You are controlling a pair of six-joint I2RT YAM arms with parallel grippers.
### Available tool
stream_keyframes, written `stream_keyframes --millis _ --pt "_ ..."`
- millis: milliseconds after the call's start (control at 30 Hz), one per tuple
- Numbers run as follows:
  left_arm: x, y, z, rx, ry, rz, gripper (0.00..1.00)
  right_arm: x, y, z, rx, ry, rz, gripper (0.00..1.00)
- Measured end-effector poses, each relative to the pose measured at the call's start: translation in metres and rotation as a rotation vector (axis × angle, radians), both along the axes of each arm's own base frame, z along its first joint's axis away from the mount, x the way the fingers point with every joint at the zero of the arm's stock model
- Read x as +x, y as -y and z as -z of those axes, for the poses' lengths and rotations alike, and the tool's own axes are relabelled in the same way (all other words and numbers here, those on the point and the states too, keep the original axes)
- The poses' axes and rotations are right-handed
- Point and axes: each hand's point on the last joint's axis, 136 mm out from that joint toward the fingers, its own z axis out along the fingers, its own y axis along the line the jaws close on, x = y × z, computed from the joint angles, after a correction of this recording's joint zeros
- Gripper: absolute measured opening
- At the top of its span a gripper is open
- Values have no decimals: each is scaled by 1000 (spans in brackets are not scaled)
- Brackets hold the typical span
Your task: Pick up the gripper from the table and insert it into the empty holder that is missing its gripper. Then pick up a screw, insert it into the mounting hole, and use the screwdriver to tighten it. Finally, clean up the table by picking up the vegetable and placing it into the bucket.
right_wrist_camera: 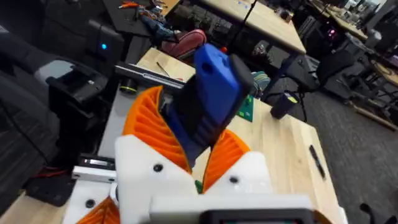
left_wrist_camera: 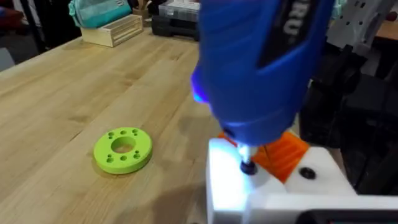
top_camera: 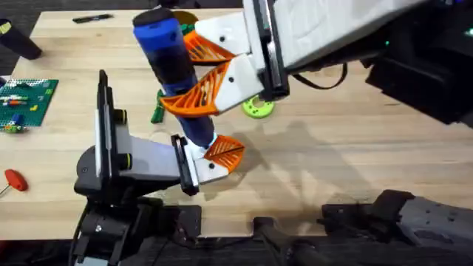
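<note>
Orange ribbed pads on the left gripper [top_camera: 211, 159] are being kept low over the table [top_camera: 332, 155]; they're closed, tbh. The screwdriver's metal tip [left_wrist_camera: 247, 167] is being pressed down into the white holder [left_wrist_camera: 233, 186], right beside the orange gripper [left_wrist_camera: 283, 152]. The blue screwdriver [top_camera: 171, 63] is being clamped upright between the right gripper's [top_camera: 194, 74] fingers, closed snug around its barrel. The dark green vegetable [top_camera: 157, 109] is being left just behind the screwdriver, the lime disc [top_camera: 258, 108] further right.
</note>
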Motion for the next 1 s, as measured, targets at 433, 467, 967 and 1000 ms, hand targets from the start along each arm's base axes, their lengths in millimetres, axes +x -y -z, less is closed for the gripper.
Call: stream_keyframes --millis 433,467,967,1000 --pt "1 0 0 -2 -7 -4 16 4 -5 5 -1 -2 -10 5" --pt "1 0 0 -2 -7 -5 16 3 -5 5 -1 -2 -10 5" --pt "3 -1 0 0 -3 -20 16 6 -7 1 19 16 -11 5" --pt "3 -1 0 0 -2 -21 16 6 -7 1 20 16 -9 5"
